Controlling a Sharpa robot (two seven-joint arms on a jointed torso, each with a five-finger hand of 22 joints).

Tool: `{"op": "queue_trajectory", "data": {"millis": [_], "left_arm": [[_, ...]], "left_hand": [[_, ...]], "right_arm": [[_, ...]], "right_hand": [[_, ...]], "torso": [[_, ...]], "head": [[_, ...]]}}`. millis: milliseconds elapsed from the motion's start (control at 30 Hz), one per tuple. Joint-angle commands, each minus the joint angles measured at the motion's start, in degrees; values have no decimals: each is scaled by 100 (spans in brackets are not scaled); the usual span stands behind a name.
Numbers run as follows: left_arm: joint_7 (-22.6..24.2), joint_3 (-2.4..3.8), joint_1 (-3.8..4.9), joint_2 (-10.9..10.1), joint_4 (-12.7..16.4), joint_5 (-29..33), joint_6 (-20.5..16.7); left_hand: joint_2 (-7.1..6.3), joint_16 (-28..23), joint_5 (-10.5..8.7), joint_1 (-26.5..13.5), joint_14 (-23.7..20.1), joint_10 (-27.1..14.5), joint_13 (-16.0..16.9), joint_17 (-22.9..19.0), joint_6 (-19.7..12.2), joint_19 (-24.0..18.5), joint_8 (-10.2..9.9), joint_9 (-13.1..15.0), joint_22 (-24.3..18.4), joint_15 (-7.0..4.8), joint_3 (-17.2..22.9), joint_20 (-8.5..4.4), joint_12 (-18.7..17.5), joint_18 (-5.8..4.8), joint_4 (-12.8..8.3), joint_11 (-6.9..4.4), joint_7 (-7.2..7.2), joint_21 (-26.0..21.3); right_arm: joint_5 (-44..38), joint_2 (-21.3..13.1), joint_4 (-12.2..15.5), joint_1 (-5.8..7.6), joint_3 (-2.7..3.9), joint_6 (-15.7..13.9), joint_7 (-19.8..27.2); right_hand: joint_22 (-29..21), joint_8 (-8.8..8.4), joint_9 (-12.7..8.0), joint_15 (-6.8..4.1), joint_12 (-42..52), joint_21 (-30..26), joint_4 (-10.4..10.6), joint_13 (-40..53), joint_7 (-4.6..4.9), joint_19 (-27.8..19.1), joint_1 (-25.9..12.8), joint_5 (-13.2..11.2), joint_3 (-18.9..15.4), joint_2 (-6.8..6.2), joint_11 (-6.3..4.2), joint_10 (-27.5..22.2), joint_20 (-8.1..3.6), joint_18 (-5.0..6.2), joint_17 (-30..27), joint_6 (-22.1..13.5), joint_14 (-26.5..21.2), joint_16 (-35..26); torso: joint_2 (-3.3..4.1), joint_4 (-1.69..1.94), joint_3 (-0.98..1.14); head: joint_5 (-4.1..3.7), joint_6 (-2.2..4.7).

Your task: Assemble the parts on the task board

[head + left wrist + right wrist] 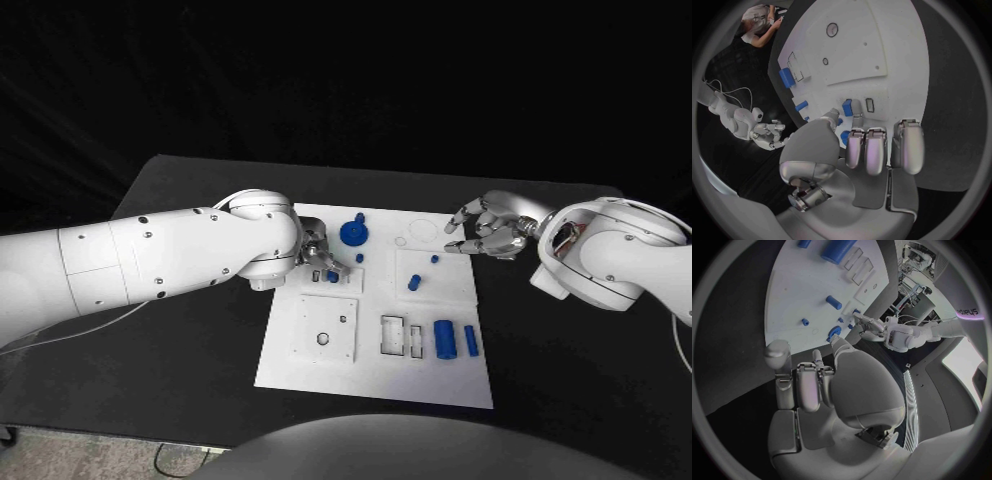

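- The tabletop (188, 180) is a matte black slab, and the task board (378, 375) lies at its middle.
- The task board is a flat white rectangular plate, its long axis running from the robot's side toward the far edge. It has shallow rectangular pockets, two of them side by side near its near end, and small round holes.
- The left arm (144, 255) is a smooth white shell that crosses the board's far left corner and hides that part of the plate in the head view.
- The right arm (613, 250) stays off the board, over bare tabletop just beside the board's far right edge.
- The left robot hand (320, 262) is silver and hangs over the board's left far part, fingers curled down above a small blue part (333, 276) on the board; it holds nothing.
- The right robot hand (488, 232) hovers at the board's far right edge, fingers bent and apart with nothing between them.
- A blue round disc part (355, 234) with a knob lies flat near the far edge, just beside the left robot hand.
- Two blue cylinders (444, 339) lie side by side at the near right, their long axes along the board's length.
- A small blue peg (415, 283) stands mid-board, and a smaller one (433, 259) lies beyond it.
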Motion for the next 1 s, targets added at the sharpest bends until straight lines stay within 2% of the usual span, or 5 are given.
{"op": "queue_trajectory", "data": {"millis": [33, 400, 767, 900, 1000], "left_arm": [[73, 1, -3, 16, 2, 47, -85], [169, 2, -5, 13, 10, 63, -293], [73, 5, -6, -2, -4, -63, -174], [68, 44, 0, -96, 85, -163, -236], [69, 103, 54, -202, 187, -256, -263]], "left_hand": [[-2, 14, 33, 72, 591, 599, 1503, 1506, 46, 45, 55, 57, 834, -56, -33, -5, 13, -59, -16, -40, -25, 25], [17, 14, 109, 223, 591, 599, 1503, 1506, 94, 178, 201, 273, 971, -117, -84, -64, 13, -98, -96, -104, -90, 115], [30, 14, 125, 230, 591, 599, 1503, 1506, 103, 177, 213, 291, 969, -124, -88, -71, 13, -96, -96, -111, -96, 113], [34, 14, 131, 221, 591, 599, 1503, 1506, 116, 185, 228, 309, 977, -129, -100, -76, 13, -99, -87, -115, -101, 118], [28, 14, 137, 221, 591, 599, 1503, 1506, 143, 196, 290, 388, 987, -142, -131, -90, 13, -101, -80, -130, -119, 123]], "right_arm": [[2, 1, -5, -5, 0, 91, -27], [3, -9, -11, -6, 0, 103, -34], [3, -11, -9, -8, 0, 96, -29], [3, -20, -5, -8, 0, 65, -21], [3, -22, -5, -8, 0, 50, -27]], "right_hand": [[235, 31, -10, 41, -37, -35, -37, 1205, 5, -37, 28, 26, 10, 40, 29, 206, -4, 94, 631, -16, 206, -37], [232, 34, -16, 41, -43, -49, -44, 1199, 6, -39, 38, 44, 18, 52, 29, 200, -3, 95, 629, -13, 206, -38], [230, 35, -19, 41, -58, -58, -48, 1186, 7, -40, 44, 53, 23, 59, 29, 183, -3, 96, 623, -13, 204, -45], [228, 35, -22, 41, -67, -64, -42, 1178, 9, -40, 34, 55, 20, 62, 31, 173, -3, 97, 621, -14, 204, -47], [227, 37, -26, 42, -106, -72, -31, 1141, 11, -40, 17, 57, 15, 68, 32, 127, -3, 98, 618, -12, 204, -50]], "torso": [[0, -2, 1], [-1, 2, -2], [-2, -3, -4], [4, -6, -4], [2, -14, -2]], "head": [[-13, 1], [-23, 1], [-8, 1], [-8, 1], [-12, 1]]}}
